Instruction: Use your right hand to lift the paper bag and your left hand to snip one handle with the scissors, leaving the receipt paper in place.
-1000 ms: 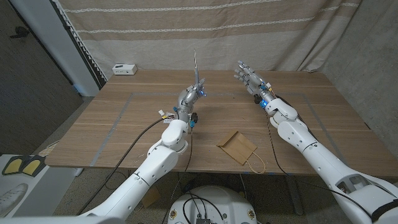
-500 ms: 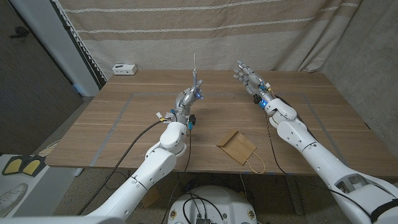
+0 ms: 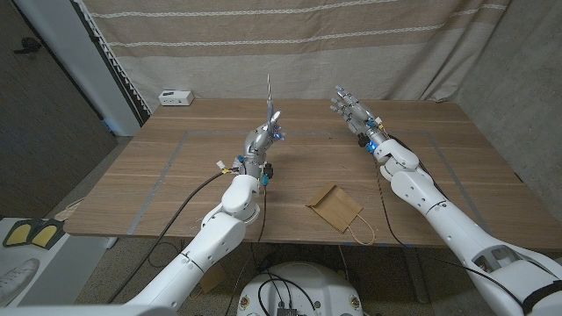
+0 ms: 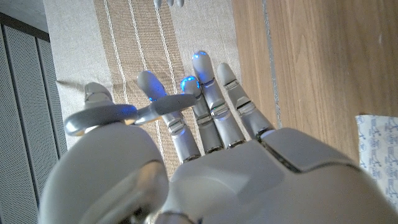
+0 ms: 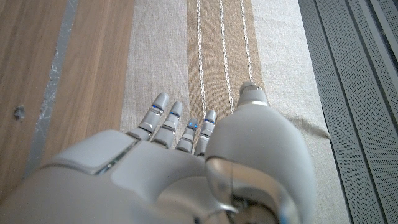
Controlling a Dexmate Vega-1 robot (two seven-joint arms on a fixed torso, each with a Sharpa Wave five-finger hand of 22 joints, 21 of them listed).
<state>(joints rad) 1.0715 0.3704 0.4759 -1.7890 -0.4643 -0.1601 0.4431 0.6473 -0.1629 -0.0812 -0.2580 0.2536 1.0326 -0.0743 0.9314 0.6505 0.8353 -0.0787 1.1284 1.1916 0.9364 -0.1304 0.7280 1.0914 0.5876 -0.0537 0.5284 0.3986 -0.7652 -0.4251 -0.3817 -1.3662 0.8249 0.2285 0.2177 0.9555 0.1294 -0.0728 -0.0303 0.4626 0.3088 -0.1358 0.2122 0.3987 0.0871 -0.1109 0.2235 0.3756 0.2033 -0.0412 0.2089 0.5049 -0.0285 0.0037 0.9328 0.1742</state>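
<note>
Brown paper bag lies flat near the table's front edge, handles uncut — nothing started. My left hand grips the scissors; right hand is open, empty.

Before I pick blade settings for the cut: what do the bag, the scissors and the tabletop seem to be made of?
Paper bag: matte brown kraft paper, apparently, lying flat, with a thin looped handle of paper or cord.
Scissors in the left hand: probably metal; the blade looks thin, pale and shiny.
Table: wood or wood veneer, with visible grain and a satin finish.
</note>
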